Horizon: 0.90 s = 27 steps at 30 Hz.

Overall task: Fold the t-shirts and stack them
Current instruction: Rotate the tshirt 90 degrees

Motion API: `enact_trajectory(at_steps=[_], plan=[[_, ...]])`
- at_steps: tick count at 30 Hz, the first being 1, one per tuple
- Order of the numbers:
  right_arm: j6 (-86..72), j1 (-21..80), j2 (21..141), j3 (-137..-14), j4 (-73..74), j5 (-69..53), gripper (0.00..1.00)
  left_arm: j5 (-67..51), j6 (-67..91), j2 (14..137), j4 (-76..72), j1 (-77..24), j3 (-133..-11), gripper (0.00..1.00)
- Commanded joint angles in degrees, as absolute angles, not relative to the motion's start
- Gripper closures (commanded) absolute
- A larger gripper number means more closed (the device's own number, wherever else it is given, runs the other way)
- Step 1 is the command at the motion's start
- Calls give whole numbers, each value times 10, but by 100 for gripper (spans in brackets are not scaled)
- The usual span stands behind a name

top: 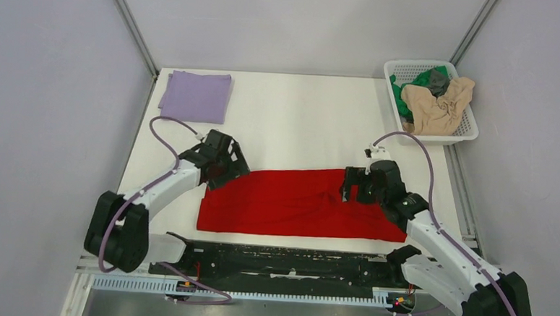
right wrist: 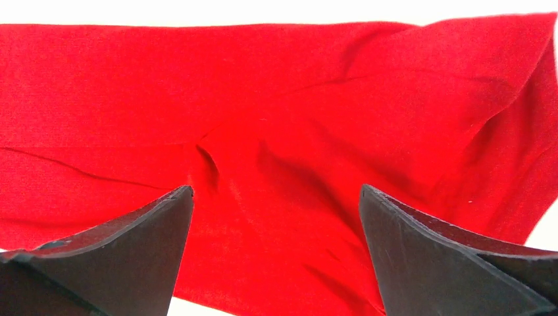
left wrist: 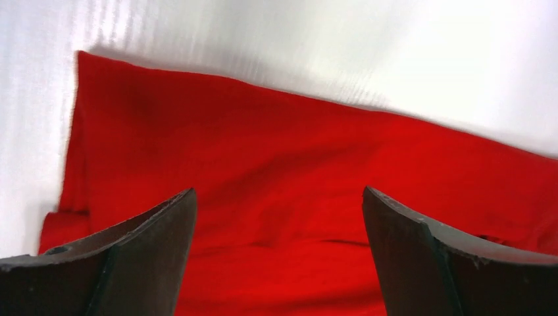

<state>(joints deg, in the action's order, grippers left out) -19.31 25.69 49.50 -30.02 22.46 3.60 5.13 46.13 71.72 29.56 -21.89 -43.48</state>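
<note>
Nearest me, the red t-shirt [top: 296,202] lies on the counter [top: 300,123] as a long band, rumpled towards its right end. My left tool [left wrist: 279,253] hangs over its left end and my right tool [right wrist: 276,253] over the creases, both spread wide and holding nothing. I judge a pinch here could catch only the top layer and drag the fold open. Farther off, the folded lavender t-shirt [top: 196,96] lies far left. A beige t-shirt [top: 439,105], green t-shirt [top: 417,74] and dark grey t-shirt [top: 438,83] fill the mesh basket [top: 444,139].
</note>
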Motion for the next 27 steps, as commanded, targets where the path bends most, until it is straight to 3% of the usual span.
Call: enact_trajectory(at_steps=[1, 8, 13, 17, 22, 27], plan=[[-253, 233, 538, -256, 136, 41, 2, 34, 433, 782, 235, -219, -428, 0], [-299, 170, 573, -138, 42, 5, 2, 106, 437, 835, 230, -190, -398, 0], [-300, 137, 674, -149, -40, 37, 2, 91, 453, 844, 248, -175, -378, 0], [-282, 118, 798, -252, -103, 34, 2, 57, 507, 782, 248, -205, -326, 0], [-285, 110, 984, -442, -138, 2, 2, 61, 626, 700, 248, -312, -271, 0], [-230, 110, 1197, -718, -62, -100, 2, 51, 731, 710, 168, -431, -246, 0]])
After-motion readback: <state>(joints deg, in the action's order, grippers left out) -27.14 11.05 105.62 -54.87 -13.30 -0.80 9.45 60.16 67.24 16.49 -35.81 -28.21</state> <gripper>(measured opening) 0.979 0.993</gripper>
